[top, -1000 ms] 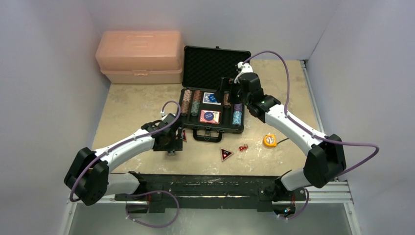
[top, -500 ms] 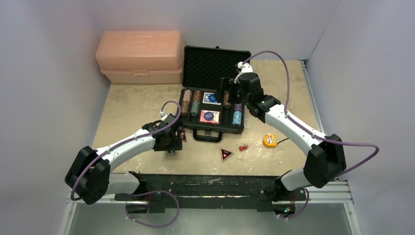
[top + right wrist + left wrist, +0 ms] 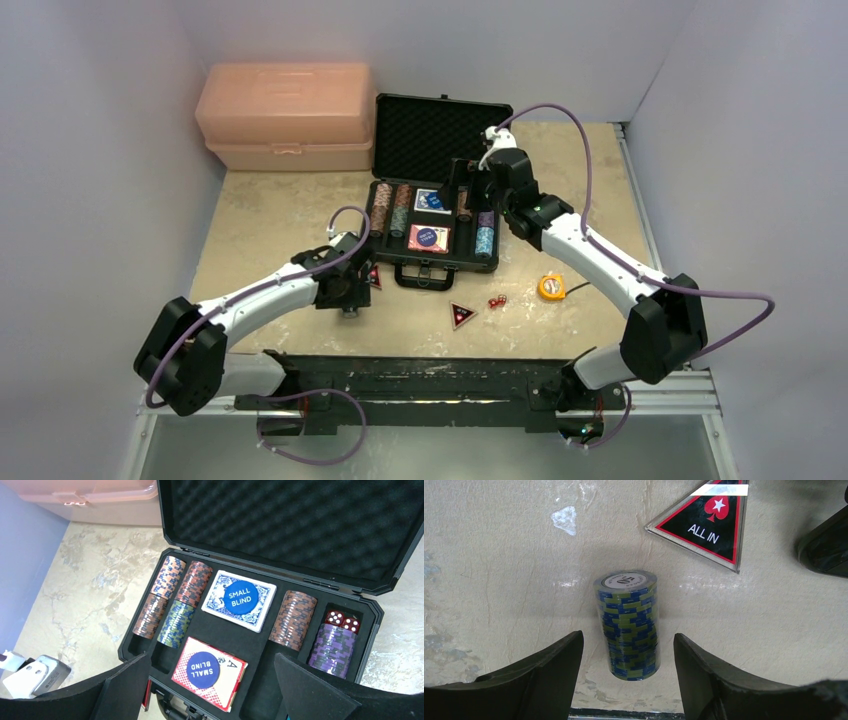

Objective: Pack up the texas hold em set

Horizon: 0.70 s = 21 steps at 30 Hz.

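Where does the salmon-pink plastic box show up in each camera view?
Top external: the salmon-pink plastic box sits upper left, beside the lid of the open black hard case.
Left wrist: not in it.
Right wrist: the box fills the top left corner, behind the case.
Shared landmark: the case's foam-lined lid, in both those views.

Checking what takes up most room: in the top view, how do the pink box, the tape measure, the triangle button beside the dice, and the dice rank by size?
1. pink box, by far
2. tape measure and triangle button: look alike, not ranked
3. dice, smallest
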### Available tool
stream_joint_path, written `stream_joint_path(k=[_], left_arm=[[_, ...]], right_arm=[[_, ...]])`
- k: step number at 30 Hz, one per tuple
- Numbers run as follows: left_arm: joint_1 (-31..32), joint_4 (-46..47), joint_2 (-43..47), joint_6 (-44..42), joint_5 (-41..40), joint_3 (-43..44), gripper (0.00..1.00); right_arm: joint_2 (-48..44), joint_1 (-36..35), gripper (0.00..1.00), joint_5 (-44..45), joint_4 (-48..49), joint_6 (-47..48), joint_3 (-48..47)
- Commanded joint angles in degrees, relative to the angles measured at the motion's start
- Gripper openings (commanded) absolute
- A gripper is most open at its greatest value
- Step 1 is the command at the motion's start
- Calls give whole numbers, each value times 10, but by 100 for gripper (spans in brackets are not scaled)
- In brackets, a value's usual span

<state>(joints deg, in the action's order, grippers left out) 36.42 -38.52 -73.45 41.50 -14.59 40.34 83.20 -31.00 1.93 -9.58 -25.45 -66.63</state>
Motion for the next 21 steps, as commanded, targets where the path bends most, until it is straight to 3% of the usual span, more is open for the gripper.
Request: stream_joint_path(k=[1,8,12,18,21], left_arm=[[2,-1,-3,17,-12,0,66],[2,-2,-17,20,-4,3,64],[2,-6,-29,22,-5,8,52],[2,-7,-39,22,-6,12,46],[1,-7,-45,21,-4,16,35]], right_arm=[[-15,1,99,-3,7,9,-23],[-11,2,99,0,8,10,-24],[-8,1,99,-1,9,11,-24],[-8,1,99,0,10,12,-24],[-8,1,99,0,10,12,-23]])
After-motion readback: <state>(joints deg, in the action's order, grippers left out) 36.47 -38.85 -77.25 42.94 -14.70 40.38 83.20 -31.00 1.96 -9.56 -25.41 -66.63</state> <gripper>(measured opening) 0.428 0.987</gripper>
